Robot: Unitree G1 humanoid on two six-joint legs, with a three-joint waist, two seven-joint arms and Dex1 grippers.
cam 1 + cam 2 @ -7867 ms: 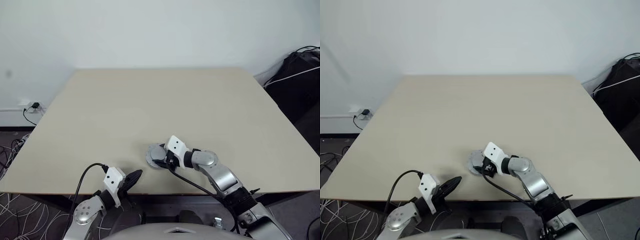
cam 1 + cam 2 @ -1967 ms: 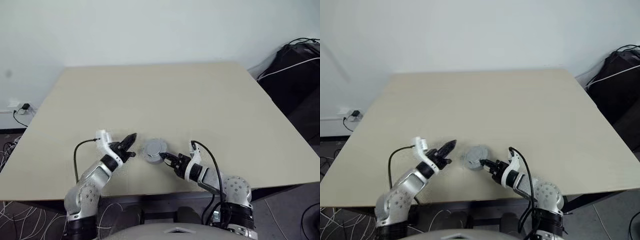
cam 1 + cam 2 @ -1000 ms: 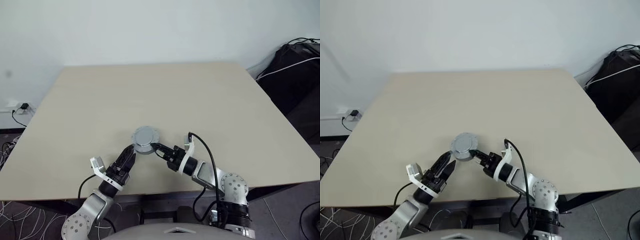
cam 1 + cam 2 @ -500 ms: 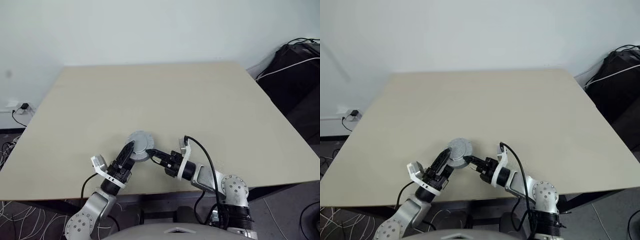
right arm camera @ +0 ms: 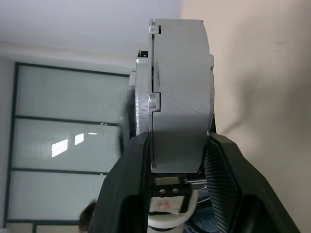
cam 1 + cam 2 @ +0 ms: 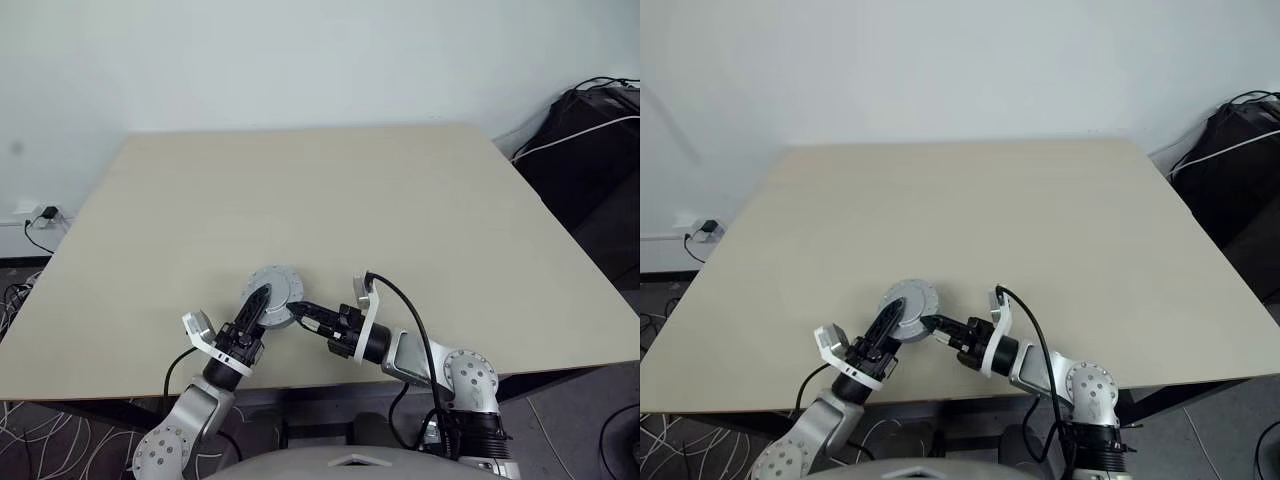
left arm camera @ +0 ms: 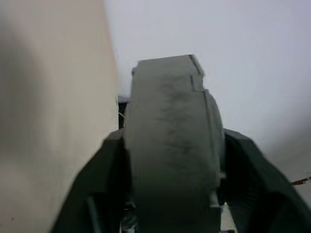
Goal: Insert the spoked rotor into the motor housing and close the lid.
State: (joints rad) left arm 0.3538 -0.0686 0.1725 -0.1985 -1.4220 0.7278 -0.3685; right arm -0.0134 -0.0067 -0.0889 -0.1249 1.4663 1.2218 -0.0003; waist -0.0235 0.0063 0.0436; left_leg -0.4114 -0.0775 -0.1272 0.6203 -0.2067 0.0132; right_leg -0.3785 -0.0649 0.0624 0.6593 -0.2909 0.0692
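- Grey metal: the motor housing [image 6: 275,290], with the lid [image 5: 144,104] seated against it, is held above the near part of the table [image 6: 420,220].
- You see the right gripper [image 6: 296,309] clamped across the assembly's thickness, and the left gripper [image 6: 262,297] with a finger on each face.
- Judge the closing step as in hand; next, check the seam closes evenly.
- Nothing obstructs; a dark bag [image 6: 590,150] sits well apart.

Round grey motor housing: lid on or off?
On. In the right wrist view the round grey motor housing and light grey lid sit stacked flush, clamped between the right gripper fingers; no windings show.
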